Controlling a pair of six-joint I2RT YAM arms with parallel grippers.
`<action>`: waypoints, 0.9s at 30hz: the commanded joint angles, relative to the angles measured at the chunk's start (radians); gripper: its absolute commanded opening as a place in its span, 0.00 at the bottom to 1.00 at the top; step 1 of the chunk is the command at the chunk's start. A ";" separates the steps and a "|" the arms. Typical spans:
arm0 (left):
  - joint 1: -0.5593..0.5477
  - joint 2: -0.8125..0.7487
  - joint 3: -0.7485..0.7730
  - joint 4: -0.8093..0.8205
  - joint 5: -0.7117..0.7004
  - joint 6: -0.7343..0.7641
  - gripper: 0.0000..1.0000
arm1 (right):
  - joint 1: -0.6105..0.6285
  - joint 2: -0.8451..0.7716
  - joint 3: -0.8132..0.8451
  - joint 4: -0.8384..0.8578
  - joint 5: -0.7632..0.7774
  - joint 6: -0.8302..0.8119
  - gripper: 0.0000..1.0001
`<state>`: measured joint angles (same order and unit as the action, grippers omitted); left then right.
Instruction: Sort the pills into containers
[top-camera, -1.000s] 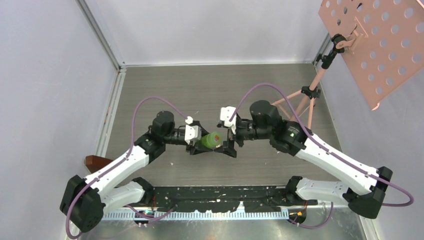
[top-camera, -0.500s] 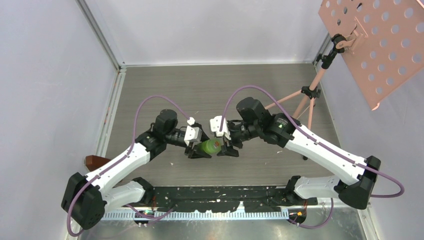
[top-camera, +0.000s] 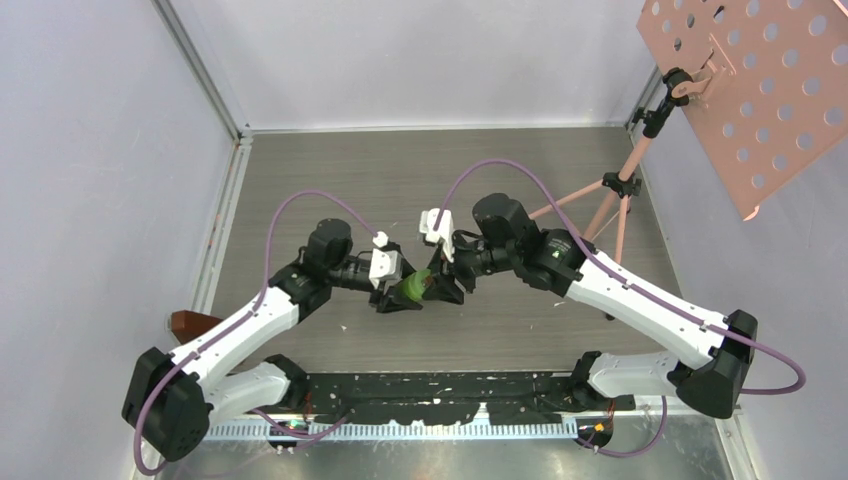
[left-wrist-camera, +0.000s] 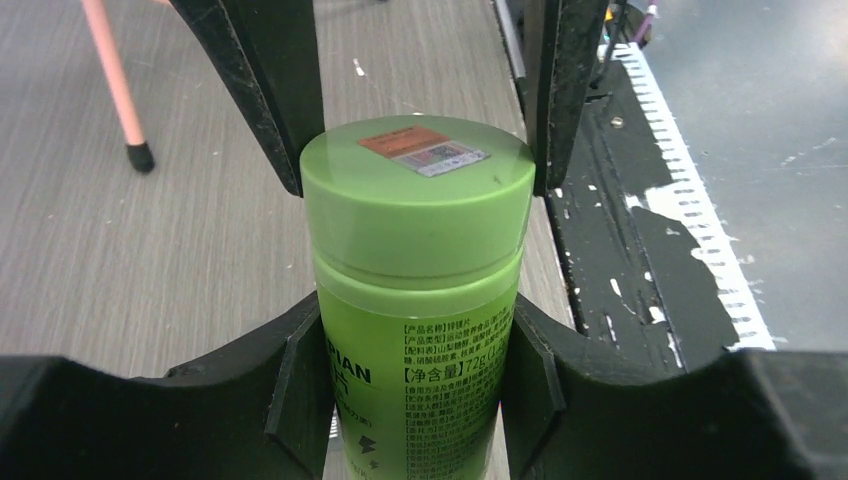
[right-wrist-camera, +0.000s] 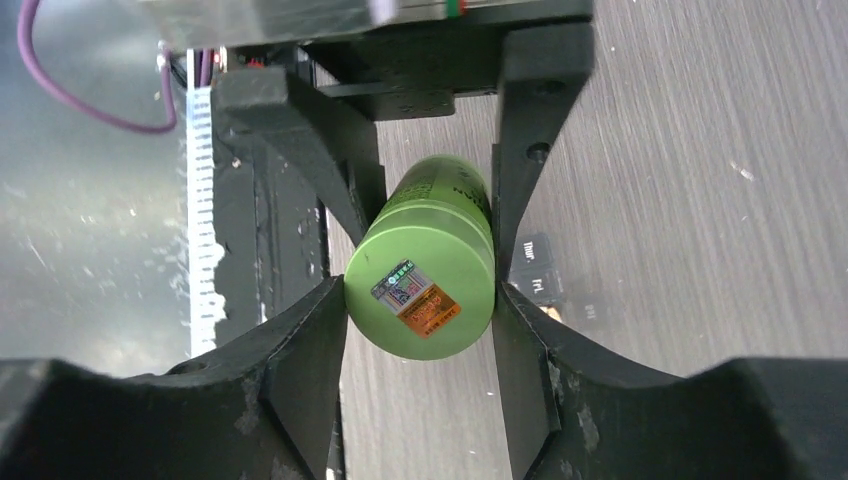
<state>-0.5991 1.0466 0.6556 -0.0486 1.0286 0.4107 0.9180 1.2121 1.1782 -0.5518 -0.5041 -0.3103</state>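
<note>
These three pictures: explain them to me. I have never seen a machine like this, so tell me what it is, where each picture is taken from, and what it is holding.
The machine is two robot arms bolted side by side at a table's near edge. The wide picture looks down from above and behind them. The other two come from small cameras on each wrist, so the black prongs filling them are that arm's own claw. The left claw is shut on the body of a green bottle. The right claw has its prongs on either side of the bottle's cap, touching or nearly so. On the grey table stands a pink stand carrying a board with holes.
</note>
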 joint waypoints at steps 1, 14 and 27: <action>-0.007 -0.038 -0.024 0.222 -0.146 -0.054 0.00 | 0.010 0.014 -0.036 0.218 0.040 0.373 0.06; -0.007 -0.068 -0.133 0.566 -0.548 -0.066 0.00 | 0.019 0.063 -0.054 0.267 0.374 0.971 0.06; -0.049 -0.101 -0.220 0.694 -0.749 -0.023 0.00 | 0.019 0.104 -0.120 0.354 0.552 1.338 0.23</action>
<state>-0.6437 0.9710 0.4229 0.4225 0.3367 0.3595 0.9150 1.3014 1.0679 -0.2180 0.0200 0.8356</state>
